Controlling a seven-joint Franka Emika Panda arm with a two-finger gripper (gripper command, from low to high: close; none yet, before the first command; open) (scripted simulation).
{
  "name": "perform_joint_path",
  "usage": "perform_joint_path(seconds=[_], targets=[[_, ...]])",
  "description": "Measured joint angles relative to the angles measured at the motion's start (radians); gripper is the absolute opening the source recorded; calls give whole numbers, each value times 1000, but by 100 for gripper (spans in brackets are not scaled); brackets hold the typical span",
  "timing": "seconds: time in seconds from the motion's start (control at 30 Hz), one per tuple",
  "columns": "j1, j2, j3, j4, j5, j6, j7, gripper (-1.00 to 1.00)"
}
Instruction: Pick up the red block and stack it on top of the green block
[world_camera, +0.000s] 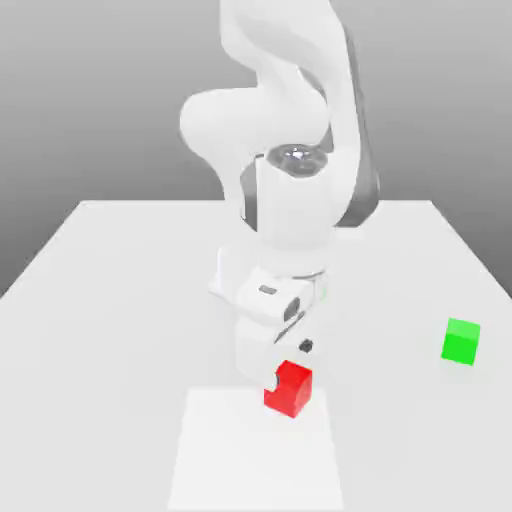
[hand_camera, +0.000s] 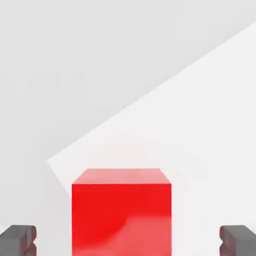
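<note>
- The gripper (world_camera: 272, 375) hangs low over the white table (world_camera: 90, 300), its 2 dark fingertips (hand_camera: 19, 240) spread wide, clear of either side of the red block (world_camera: 291, 388); it grips nothing.
- The red block is a plain bright cube, matte and smooth, resting on a paler square patch (world_camera: 255, 450); 1 upper corner is hidden by the hand.
- The green block (world_camera: 461, 341), a smaller-looking plain cube, sits well apart at the exterior view's right.

Surface: flat white matte tabletop (world_camera: 110, 300), spanning the whole floor of the exterior view.
Patch: brighter white rectangular panel (world_camera: 230, 460) at six o'clock on the tabletop.
Backdrop: plain grey wall (world_camera: 100, 90) at twelve o'clock.
</note>
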Motion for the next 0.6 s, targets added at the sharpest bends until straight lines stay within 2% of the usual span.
perform_joint_path(seconds=[0.03, 0.07, 0.3, 0.47, 0.6], targets=[[-15, 36, 19, 5, 14, 31, -11, 0], [-33, 67, 38, 9, 22, 58, -18, -100], [-40, 72, 45, 10, 21, 60, -16, -100], [-39, -84, 25, -12, -51, -73, 36, -100], [-31, -200, 38, -23, -69, -179, 27, -100]])
